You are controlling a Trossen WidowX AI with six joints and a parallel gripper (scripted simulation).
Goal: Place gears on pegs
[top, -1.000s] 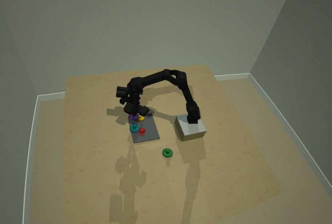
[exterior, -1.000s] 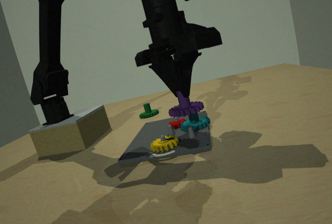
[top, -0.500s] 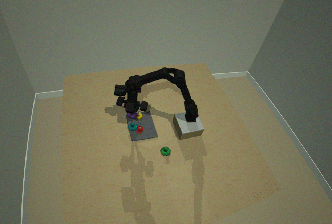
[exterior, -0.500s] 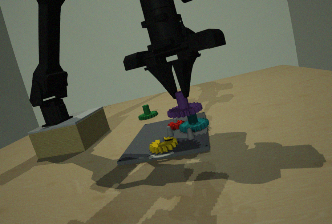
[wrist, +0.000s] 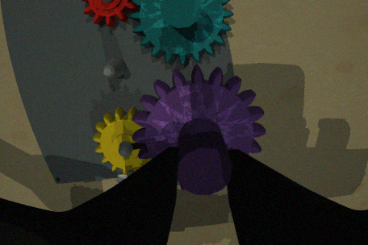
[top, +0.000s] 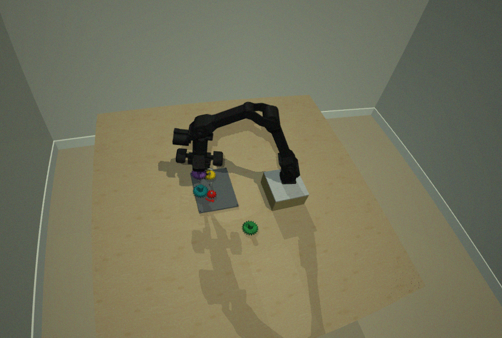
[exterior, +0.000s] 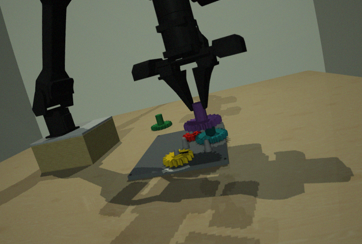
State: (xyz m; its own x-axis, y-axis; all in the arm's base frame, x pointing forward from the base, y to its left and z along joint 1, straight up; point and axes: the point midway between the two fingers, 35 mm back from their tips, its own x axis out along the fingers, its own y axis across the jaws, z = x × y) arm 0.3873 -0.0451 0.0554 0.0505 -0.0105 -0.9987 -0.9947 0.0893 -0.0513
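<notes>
My gripper (exterior: 199, 107) (wrist: 202, 159) is shut on the upright handle of the purple gear (exterior: 214, 120) (wrist: 242, 118). The gear hangs above the grey board (top: 223, 190) (exterior: 151, 153) (wrist: 48, 70), close to the yellow gear (top: 210, 175) (exterior: 170, 161) (wrist: 109, 143), and partly covers it in the wrist view. The teal gear (top: 200, 190) (exterior: 220, 135) (wrist: 153, 22) sits on the board beside the red gear (top: 211, 195) (exterior: 191, 136) (wrist: 96, 7), teeth touching. One bare peg (exterior: 184, 143) (wrist: 109, 71) stands mid-board. Another bare peg (exterior: 207, 145) is mostly hidden under the purple gear in the wrist view.
The green gear (top: 250, 227) (exterior: 159, 119) stands on the table off the board, handle up. The arm's base stands on a block (top: 291, 203) (exterior: 61, 157) beside the board. The red arrow (top: 209, 200) lies by the red gear, the white arrow (exterior: 175, 170) by the yellow gear.
</notes>
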